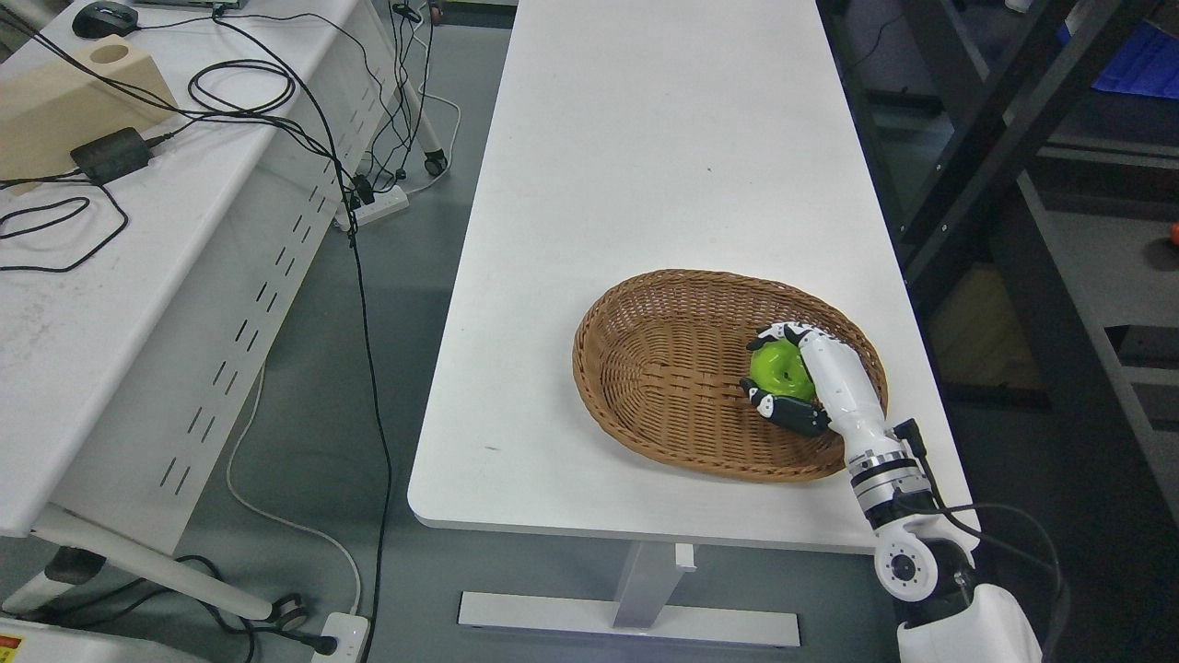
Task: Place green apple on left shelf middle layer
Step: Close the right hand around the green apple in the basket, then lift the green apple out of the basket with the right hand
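While the green apple [779, 367] lies inside the wicker basket [663, 368], toward its right side, it is enclosed by the right hand [799, 378], whose fingers [772, 334] are curled over the top of the fruit and whose thumb is pressed in from below. The hand is thus judged to be closed on the apple, though whether the fruit has been raised off the basket floor cannot be told. The grasping step appears to be in hand; the carrying and placing are not yet done. A lift clear of the basket rim is called for next, followed by a transfer toward the shelf. A dark shelving frame [976, 138] is seen at the picture's right, but the named left shelf cannot be identified with certainty. The white table [645, 166] bears the basket; the left arm is not seen.
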